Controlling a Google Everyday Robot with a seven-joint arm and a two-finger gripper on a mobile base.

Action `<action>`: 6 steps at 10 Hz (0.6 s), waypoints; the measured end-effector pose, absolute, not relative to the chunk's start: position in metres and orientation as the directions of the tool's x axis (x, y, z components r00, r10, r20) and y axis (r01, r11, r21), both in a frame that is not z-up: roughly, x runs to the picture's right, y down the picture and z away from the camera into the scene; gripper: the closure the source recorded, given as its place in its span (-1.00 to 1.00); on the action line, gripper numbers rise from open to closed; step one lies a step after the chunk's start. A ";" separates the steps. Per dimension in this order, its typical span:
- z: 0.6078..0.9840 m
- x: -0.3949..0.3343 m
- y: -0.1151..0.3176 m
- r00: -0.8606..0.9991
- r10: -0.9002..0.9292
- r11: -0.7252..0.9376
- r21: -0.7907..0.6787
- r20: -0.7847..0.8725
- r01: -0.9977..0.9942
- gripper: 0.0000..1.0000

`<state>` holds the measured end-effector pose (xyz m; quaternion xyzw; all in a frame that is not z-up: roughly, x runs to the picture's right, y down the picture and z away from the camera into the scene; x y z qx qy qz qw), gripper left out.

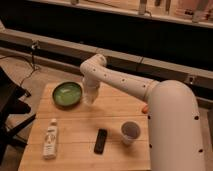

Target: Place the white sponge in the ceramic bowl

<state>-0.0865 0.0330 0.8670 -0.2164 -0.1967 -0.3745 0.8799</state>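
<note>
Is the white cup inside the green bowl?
No, the white cup stands on the table, apart from the ceramic bowl, while the gripper hangs close beside the bowl's rim.

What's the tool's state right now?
Tool: state cannot be told; it hangs just right of the ceramic bowl, above the table.

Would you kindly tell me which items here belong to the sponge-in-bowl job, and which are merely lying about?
For the job: ceramic bowl; pincer, over the table beside the bowl; white sponge, not clearly seen.
Lying about: white bottle; black bar-shaped object; paper cup; orange item beside the arm.
</note>
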 end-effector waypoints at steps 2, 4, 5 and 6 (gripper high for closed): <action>0.865 -0.094 0.031 0.628 -0.584 0.617 -0.221 0.515 0.755 0.93; 0.864 -0.100 0.029 0.615 -0.591 0.609 -0.210 0.522 0.765 0.93; 0.863 -0.104 0.028 0.607 -0.595 0.606 -0.202 0.527 0.770 0.93; 0.862 -0.109 0.027 0.595 -0.602 0.599 -0.191 0.532 0.778 0.93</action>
